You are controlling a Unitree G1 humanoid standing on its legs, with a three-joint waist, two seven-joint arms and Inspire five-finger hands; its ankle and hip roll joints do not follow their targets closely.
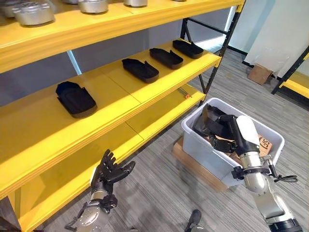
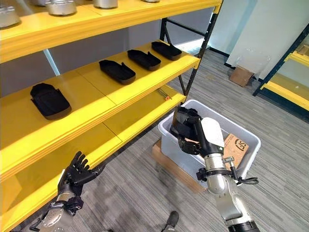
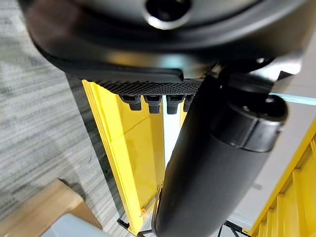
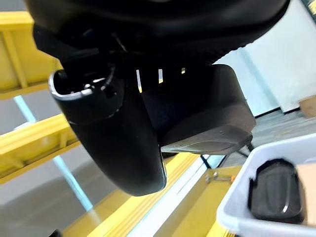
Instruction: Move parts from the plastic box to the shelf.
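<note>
right hand (image 2: 189,131) gripping part (image 4: 207,116) (above box (image 1: 203,145))

Two silver-grey arms are being shown, each ending in a dark robot hand. The left robot hand (image 1: 110,171) is being seen as matte black, with slender segmented fingers and a metallic wrist below it. The right robot hand (image 1: 223,129) is being seen as black too, joined to a glossy white-grey forearm shell and a ringed metal wrist. In the right wrist view, a rounded glossy black thumb (image 4: 116,133) is being displayed.
</note>
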